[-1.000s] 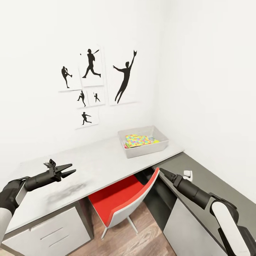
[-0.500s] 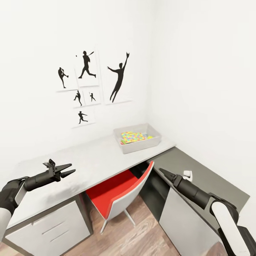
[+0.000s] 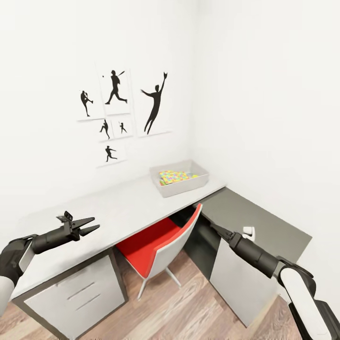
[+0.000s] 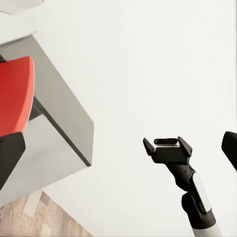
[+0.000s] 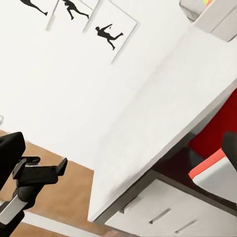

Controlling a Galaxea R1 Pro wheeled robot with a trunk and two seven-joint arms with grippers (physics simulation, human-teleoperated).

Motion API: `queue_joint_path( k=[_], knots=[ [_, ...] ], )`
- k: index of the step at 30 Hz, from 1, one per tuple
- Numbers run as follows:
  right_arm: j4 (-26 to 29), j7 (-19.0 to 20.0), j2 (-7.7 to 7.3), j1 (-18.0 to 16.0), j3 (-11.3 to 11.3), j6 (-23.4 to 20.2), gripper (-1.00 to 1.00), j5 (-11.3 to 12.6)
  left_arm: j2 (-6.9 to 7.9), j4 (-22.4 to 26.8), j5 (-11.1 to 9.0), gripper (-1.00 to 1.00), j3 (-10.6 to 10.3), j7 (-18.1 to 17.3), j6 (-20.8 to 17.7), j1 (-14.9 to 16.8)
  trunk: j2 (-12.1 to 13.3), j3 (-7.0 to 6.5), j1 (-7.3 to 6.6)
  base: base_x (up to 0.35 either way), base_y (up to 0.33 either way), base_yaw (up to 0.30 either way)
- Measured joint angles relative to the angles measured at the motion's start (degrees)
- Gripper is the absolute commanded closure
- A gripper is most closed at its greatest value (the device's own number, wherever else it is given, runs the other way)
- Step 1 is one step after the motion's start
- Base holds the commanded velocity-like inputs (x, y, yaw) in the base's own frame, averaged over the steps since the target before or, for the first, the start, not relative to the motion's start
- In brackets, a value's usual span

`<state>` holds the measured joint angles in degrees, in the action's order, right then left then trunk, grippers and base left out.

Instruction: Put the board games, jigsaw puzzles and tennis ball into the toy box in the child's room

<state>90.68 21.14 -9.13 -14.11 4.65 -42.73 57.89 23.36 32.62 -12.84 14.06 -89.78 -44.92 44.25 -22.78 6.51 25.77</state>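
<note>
The pale grey toy box [image 3: 181,186] stands at the far right end of the table [image 3: 118,205], below the baseball silhouette pictures. A jigsaw puzzle [image 3: 175,177] of bright interlocking pieces lies inside it. My left gripper [image 3: 96,223] hovers open and empty over the table's near left part. Nothing is held in my right gripper [image 3: 211,225], which is open and sits low beside the red chair, well short of the box. The left wrist view shows the right gripper [image 4: 167,144] against the white wall. A corner of the toy box [image 5: 212,17] shows in the right wrist view. The board games, tennis ball and bed are out of view.
A red chair [image 3: 160,245] with a white back is pushed under the table. A lower dark grey desk [image 3: 255,215] runs along the right wall. White drawers [image 3: 75,293] sit under the table's left end. Wood-plank floor [image 3: 179,307] lies in front.
The whole picture has shifted: the camera has backed away, so the table and toy box look smaller and more floor shows. Both arms keep the same pose.
</note>
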Motion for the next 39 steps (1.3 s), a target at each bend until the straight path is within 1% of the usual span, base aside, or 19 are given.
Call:
queue_joint_path(
  k=[6,10,20,39],
  knots=[
    [0.0,0.0,0.02,0.0,0.0,0.0,-1.00,0.0,0.07,0.0,0.0,-1.00,0.0,0.0,0.0,0.0,0.0,-0.11,-0.01,-0.180,0.210,-0.188],
    [0.0,0.0,0.02,0.0,0.0,0.0,-1.00,0.0,0.08,0.0,0.0,-1.00,0.0,0.0,0.0,0.0,0.0,-0.23,-0.02,-0.102,0.081,-0.258],
    [-0.5,0.0,0.04,0.0,-0.1,1.0,-1.00,0.0,0.09,0.0,0.0,-1.00,0.0,0.0,0.0,-0.1,0.0,-0.53,-0.02,-0.014,0.010,-0.269],
    [-1.1,0.0,0.07,0.0,-0.1,1.1,-1.00,0.0,0.23,0.0,0.0,-1.00,0.0,0.0,0.0,-0.1,0.0,-1.11,-0.02,0.000,0.000,-0.270]
  ],
)
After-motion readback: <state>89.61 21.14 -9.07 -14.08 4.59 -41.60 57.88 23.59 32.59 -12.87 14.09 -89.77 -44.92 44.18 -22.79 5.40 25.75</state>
